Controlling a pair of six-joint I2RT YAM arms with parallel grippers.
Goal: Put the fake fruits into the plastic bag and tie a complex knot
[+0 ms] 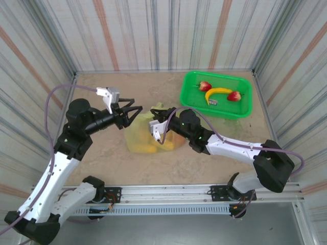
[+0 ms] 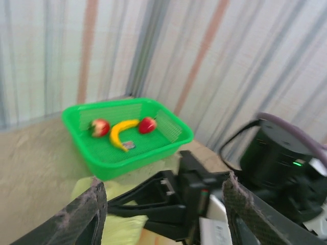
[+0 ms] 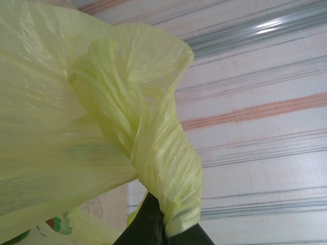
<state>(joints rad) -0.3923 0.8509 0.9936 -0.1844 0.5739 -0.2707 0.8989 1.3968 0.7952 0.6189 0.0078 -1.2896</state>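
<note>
Step in hand, by my read: loading. Some fake fruits (image 1: 234, 95) lie in green basket (image 1: 186, 94), not yet bagged. Mid-table, left of basket, plastic bag (image 1: 139, 139) has bunched film clamped in right gripper (image 1: 157, 135). Beside bag's left rim, left gripper (image 1: 135, 115) has jaws apart, empty.

Next move calls for spreading bag mouth, then fetching fruit.

Count in basket: apples (image 1: 205, 86) two, banana (image 1: 217, 93) one (yellow-orange lumps inside bag, number unclear). Bag one, basket one.

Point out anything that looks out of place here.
The banana, left apple and right apple lie in the green basket, outside the plastic bag, though the right pincer is shut on the bag's bunched plastic. Odd if tying comes next.
</note>
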